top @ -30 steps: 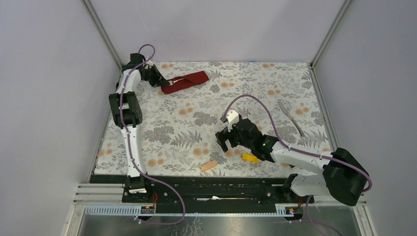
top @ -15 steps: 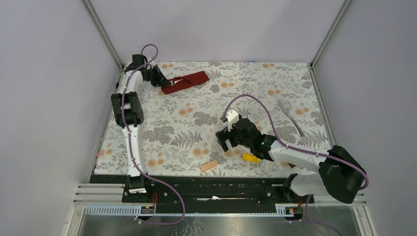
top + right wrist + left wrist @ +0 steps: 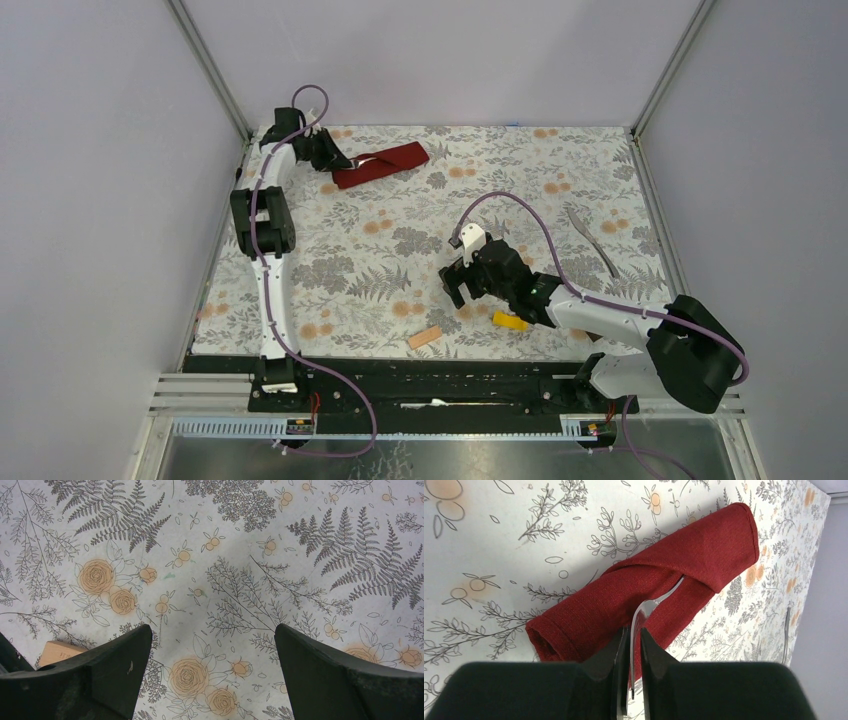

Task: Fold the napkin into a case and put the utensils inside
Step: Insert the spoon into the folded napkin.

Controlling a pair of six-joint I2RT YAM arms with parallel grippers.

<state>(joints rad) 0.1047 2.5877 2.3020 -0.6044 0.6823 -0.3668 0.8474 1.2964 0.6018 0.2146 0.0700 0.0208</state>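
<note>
Since the utensil [image 3: 650,604] sits tucked in the napkin [image 3: 704,550], centre frame, the left gripper [image 3: 633,632], grip unclear, should withdraw straight back.

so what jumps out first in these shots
The dark red napkin, folded into a long case at the far left corner of the floral tablecloth, stands out most, with a silver utensil poking out of its fold between the left gripper's close-set fingers. Mid-table the right gripper hovers wide open, and a second silver utensil lies alone at the right.
</note>
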